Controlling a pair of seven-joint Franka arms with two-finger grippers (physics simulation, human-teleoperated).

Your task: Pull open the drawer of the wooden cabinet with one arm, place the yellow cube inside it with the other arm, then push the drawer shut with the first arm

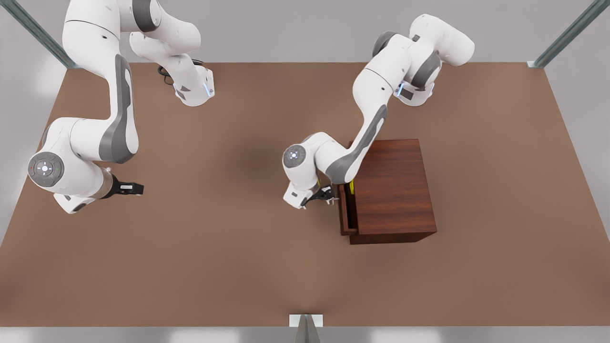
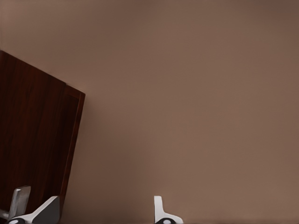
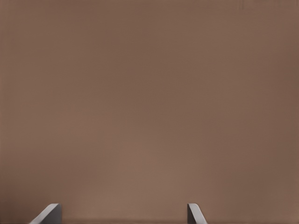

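1. Brown and bare, the desk [image 1: 238,267] spreads across the front view, with grey walls and metal posts at its corners.
2. Right of centre stands the wooden cabinet [image 1: 393,190], dark reddish-brown, its grain running sideways.
3. Its drawer [image 1: 347,216] juts a little way out of the cabinet's left face, towards the middle of the frame.
4. A sliver of the yellow cube [image 1: 351,187] shows in the gap of the drawer, just under the cabinet's top edge.
5. The left gripper [image 1: 328,195] sits right against the drawer front, near its upper end; the left wrist view shows the fingers [image 2: 161,212] spread wide, one beside the dark wood, holding nothing.
6. The right gripper [image 1: 136,188] hangs at the left of the frame, well apart from the cabinet, above bare desk; this arm waits, its fingers [image 3: 195,213] wide apart and empty.
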